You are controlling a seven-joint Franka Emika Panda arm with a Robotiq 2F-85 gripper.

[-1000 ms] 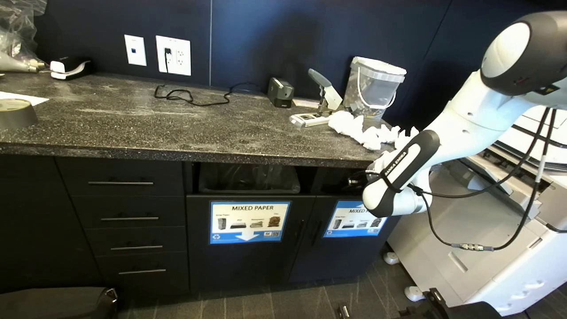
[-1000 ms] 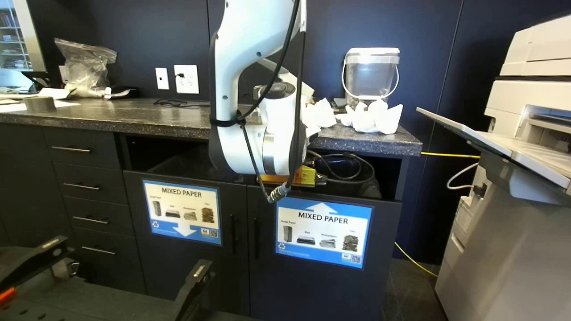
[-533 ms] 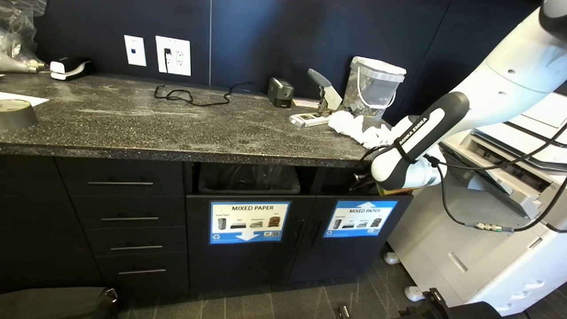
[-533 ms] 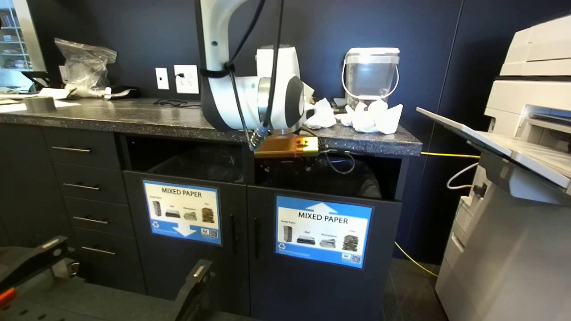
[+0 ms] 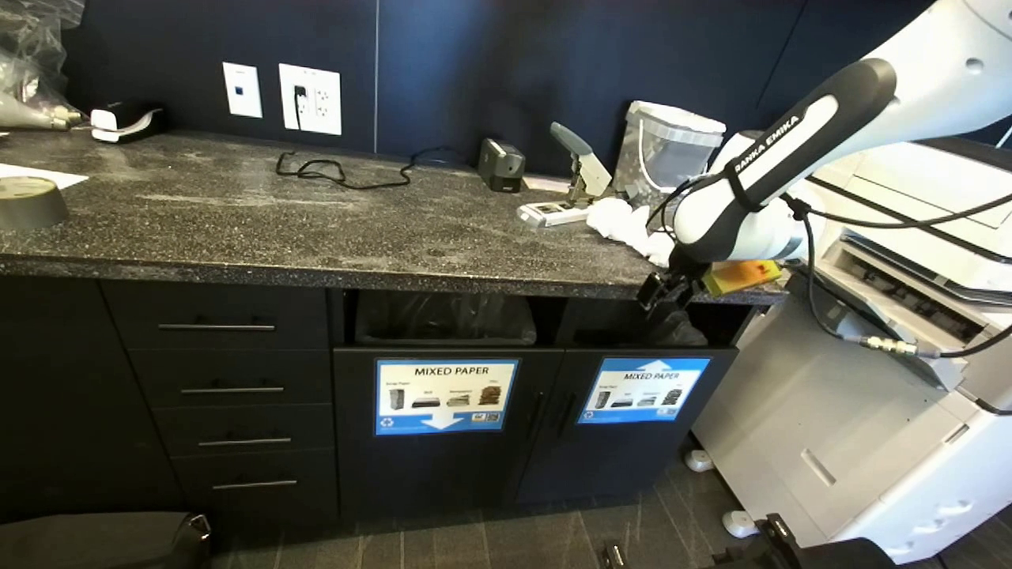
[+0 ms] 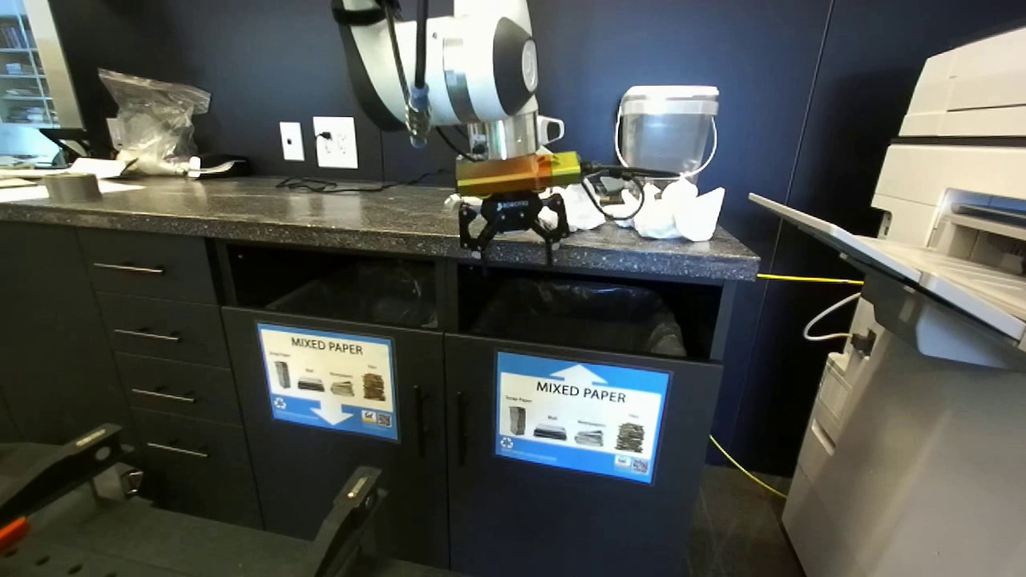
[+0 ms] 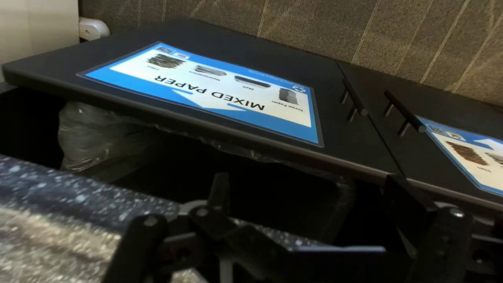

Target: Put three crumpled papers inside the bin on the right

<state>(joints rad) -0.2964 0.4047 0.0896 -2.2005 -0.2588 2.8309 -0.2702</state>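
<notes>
Claw (image 6: pixel 515 257) spread wide, holding nothing, near right-hand bin (image 6: pixel 581 316); step apparently fetching. Next: reach over counter (image 6: pixel 321 210), grip crumpled paper (image 6: pixel 696 215).

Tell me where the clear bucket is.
In an exterior view, the clear bucket stands near the right end of the counter, behind the crumpled papers.
</notes>
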